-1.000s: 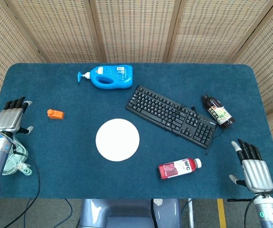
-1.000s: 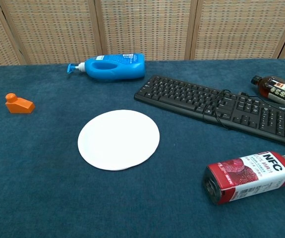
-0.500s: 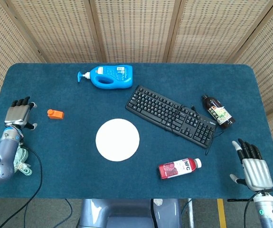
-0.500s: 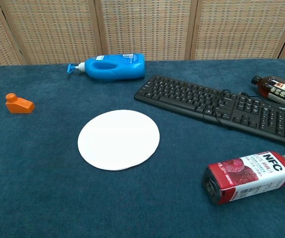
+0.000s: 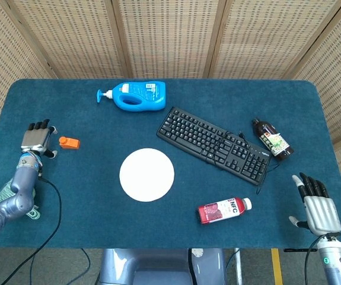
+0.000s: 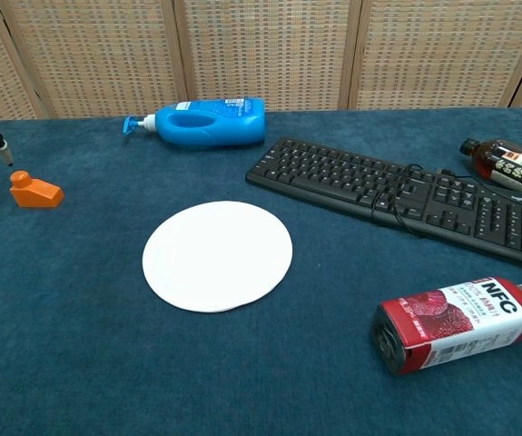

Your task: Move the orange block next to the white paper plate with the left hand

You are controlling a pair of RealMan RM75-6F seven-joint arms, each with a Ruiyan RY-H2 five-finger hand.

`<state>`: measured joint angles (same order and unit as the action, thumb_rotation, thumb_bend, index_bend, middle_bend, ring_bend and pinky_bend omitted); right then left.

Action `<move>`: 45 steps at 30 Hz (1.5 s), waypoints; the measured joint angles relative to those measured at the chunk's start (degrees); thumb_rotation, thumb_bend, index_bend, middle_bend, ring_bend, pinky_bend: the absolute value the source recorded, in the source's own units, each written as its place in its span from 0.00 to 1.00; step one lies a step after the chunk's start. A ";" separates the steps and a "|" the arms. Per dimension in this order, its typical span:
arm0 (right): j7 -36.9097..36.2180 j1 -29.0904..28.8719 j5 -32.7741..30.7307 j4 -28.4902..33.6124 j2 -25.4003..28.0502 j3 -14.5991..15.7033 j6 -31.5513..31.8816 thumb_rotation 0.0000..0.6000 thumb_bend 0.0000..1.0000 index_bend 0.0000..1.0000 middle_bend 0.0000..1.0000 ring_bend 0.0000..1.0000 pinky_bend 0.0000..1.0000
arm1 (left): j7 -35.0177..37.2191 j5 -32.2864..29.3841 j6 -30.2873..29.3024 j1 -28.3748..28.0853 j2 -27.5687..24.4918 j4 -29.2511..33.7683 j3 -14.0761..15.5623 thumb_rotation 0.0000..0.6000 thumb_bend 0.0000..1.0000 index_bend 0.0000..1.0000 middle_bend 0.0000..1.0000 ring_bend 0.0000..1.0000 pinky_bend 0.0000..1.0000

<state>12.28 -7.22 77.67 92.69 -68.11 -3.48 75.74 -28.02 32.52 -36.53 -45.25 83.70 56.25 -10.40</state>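
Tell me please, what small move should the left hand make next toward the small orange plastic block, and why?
Probably ease the left hand a little rightward and close its fingers around the small orange plastic block. The hand sits just beside the block, open and holding nothing, and the block lies well left of the round white paper plate.

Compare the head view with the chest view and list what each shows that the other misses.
Only the head view shows the right robot hand, open near the table's front right corner, and the whole left robot hand beside the small orange plastic block. The chest view adds only close detail, with just left fingertips at its edge. Both show the round white paper plate, blue pump bottle, black keyboard and red juice bottle.
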 measured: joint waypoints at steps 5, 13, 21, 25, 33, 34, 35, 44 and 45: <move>0.44 -0.24 -1.04 -0.41 -0.24 -0.16 -0.65 1.00 0.00 0.05 0.00 0.00 0.06 | 0.05 -0.51 1.49 -1.04 2.41 -3.91 0.31 1.00 0.30 0.27 0.00 0.00 0.00; 0.44 -0.44 -2.24 -0.80 -0.28 -0.44 -1.18 1.00 0.00 0.05 0.00 0.00 0.06 | 0.00 -0.79 4.01 -2.64 6.06 -9.25 0.98 1.00 0.31 0.29 0.00 0.00 0.00; 0.00 -0.52 -2.14 -0.72 -0.16 -0.37 -1.24 1.00 0.00 0.05 0.00 0.00 0.06 | 0.22 -0.19 5.58 -3.42 8.96 -12.59 1.58 1.00 0.37 0.44 0.00 0.00 0.00; -0.52 -0.46 -1.83 -0.54 0.07 -0.28 -1.03 1.00 0.00 0.05 0.00 0.00 0.06 | 1.02 0.50 5.37 -3.29 9.99 -13.30 1.56 1.00 0.41 0.54 0.00 0.00 0.00; -1.28 -0.19 -0.82 0.24 0.66 -0.02 -0.22 1.00 0.00 0.05 0.00 0.00 0.06 | 5.05 3.91 2.96 -2.03 10.49 -13.16 0.53 1.00 0.46 0.61 0.00 0.00 0.03; -1.33 -0.16 -0.66 0.38 0.74 0.05 -0.13 1.00 0.00 0.05 0.00 0.00 0.06 | 5.67 4.61 2.58 -1.85 10.32 -12.90 0.39 1.00 0.46 0.61 0.00 0.00 0.03; -1.37 -0.15 -0.58 0.46 0.79 0.09 -0.07 1.00 0.00 0.05 0.00 0.00 0.06 | 6.25 5.33 2.26 -1.67 10.06 -12.54 0.26 1.00 0.46 0.61 0.00 0.00 0.03; -1.58 -0.04 -0.68 0.96 1.17 0.05 0.21 1.00 0.00 0.05 0.00 0.00 0.06 | 11.94 16.96 -2.33 0.13 5.77 -4.01 0.53 1.00 0.46 0.62 0.00 0.00 0.04; -1.58 -0.03 -0.64 1.01 1.20 0.05 0.28 1.00 0.00 0.05 0.00 0.00 0.06 | 12.75 19.09 -2.92 0.44 5.12 -2.30 0.91 1.00 0.46 0.62 0.00 0.00 0.04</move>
<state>10.70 -7.24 77.03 93.70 -66.91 -3.43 76.02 -15.28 51.61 -39.46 -44.80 88.82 53.95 -9.49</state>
